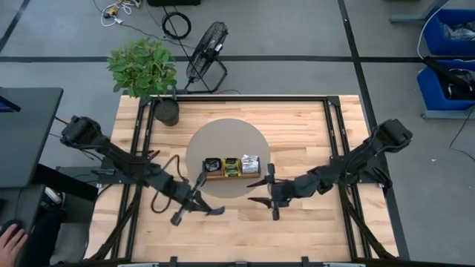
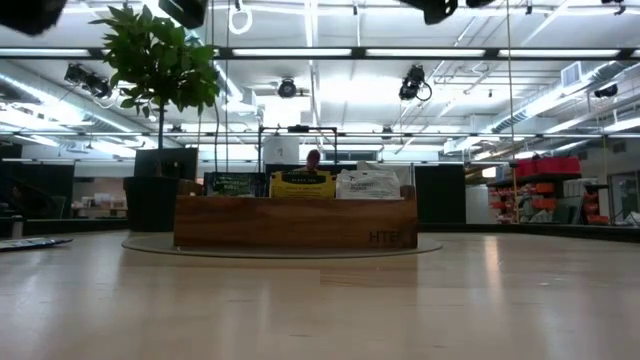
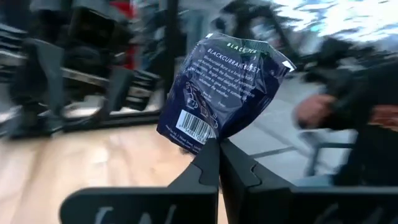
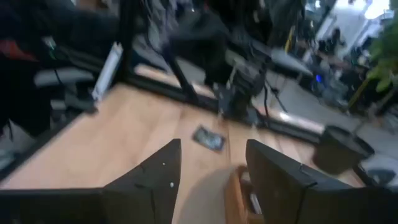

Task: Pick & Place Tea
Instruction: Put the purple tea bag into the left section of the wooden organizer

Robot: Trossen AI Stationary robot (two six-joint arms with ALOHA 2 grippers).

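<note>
Left gripper [image 3: 214, 163] pinched shut on a dark blue blackcurrant tea sachet [image 3: 221, 87], held by its bottom edge, barcode side facing the wrist camera, sachet standing up and lifted off the table. In the high view the left gripper [image 1: 199, 194] sits at about 7 o'clock of the round grey mat [image 1: 226, 133], just off its rim, over bare wood. Right gripper [image 4: 208, 165] fingers part open, nothing between them; in the high view it [image 1: 269, 191] hangs at about 5 o'clock of the mat, near its edge. Clear gap of table between the two grippers. Wooden compartment tray [image 1: 231, 168] lies on the mat's near half, between and just beyond both grippers, with three groups of sachets standing in it: dark ones [image 2: 232, 184], yellow ones [image 2: 302, 184], white ones [image 2: 368, 184]. Potted plant [image 1: 143, 68] at 10 o'clock table corner. Light butcher-block tabletop [image 1: 297, 126], black frame rails along both sides. Floor fan [image 1: 208, 53] beyond the far edge. A person's hand [image 1: 10, 239] at the bottom left, off the table.
</note>
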